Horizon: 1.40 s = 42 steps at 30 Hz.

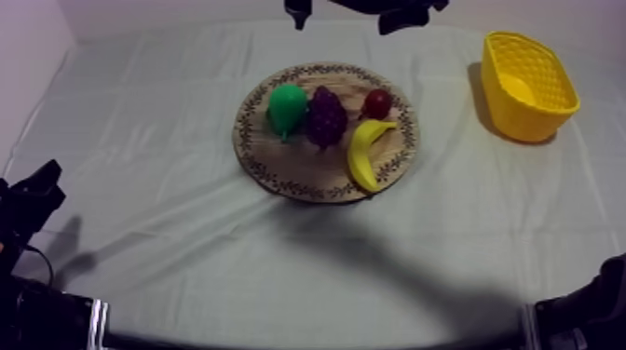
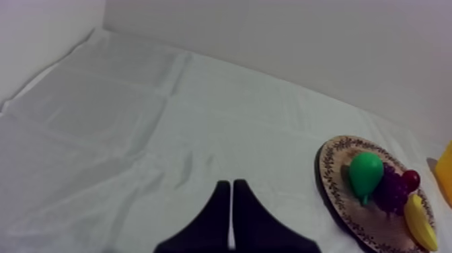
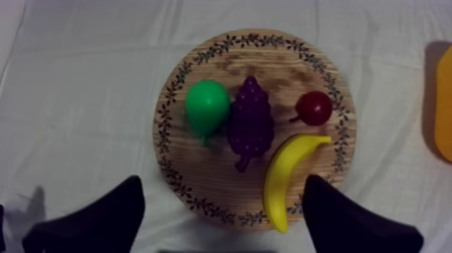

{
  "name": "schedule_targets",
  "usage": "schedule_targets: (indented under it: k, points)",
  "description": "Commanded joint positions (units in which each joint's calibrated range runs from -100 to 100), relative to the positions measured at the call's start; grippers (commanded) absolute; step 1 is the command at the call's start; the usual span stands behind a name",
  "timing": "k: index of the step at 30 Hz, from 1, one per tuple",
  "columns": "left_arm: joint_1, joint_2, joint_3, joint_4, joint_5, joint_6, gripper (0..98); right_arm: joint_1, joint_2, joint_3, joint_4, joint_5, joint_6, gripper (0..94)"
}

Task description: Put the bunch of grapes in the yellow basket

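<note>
A purple bunch of grapes (image 1: 326, 116) lies in the middle of the round wooden board (image 1: 253, 154), between a green pear and a yellow banana. The yellow basket (image 1: 529, 84) stands at the far right of the table. My right gripper (image 1: 349, 11) hangs high beyond the board's far edge. From the right wrist view it is open (image 3: 225, 183), its fingers spread wide above the board (image 3: 269, 42) with the grapes (image 3: 250, 124) below and nothing between them. My left gripper (image 2: 231, 187) is shut as a narrow wedge, low at the table's left side (image 1: 33, 191).
On the board also lie a green pear (image 1: 287, 107), a banana (image 1: 365, 154) and a small red fruit (image 1: 377, 102). The left wrist view takes in the board (image 2: 329, 168) and the basket's edge (image 2: 445, 171) far off. Bare cloth lies between board and basket.
</note>
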Motion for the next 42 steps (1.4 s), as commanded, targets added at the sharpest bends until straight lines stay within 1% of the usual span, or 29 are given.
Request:
schedule_targets:
  k: [1,6,10,19,37,42]
  points:
    - [0.0,0.0,0.0,0.0,0.0,0.0,0.1,0.0,0.0,0.1,0.2,0.1,0.0,88.3]
    - [0.0,0.0,0.0,0.0,0.0,0.0,0.1,0.2,0.2,0.6,0.3,-0.4,0.0,89.8]
    - [0.0,0.0,0.0,0.0,0.0,0.0,0.1,0.8,0.9,1.2,-0.2,-1.3,0.2,90.4]
    - [0.0,0.0,0.0,0.0,0.0,0.0,0.1,2.1,4.7,4.9,-0.8,-6.9,0.5,90.4]
    - [0.0,0.0,0.0,0.0,0.0,0.0,0.1,3.6,21.5,2.7,0.0,-16.1,0.3,87.8]
    - [0.0,0.0,0.0,0.0,0.0,0.0,0.1,3.9,26.3,0.5,0.0,-17.6,0.4,87.1]
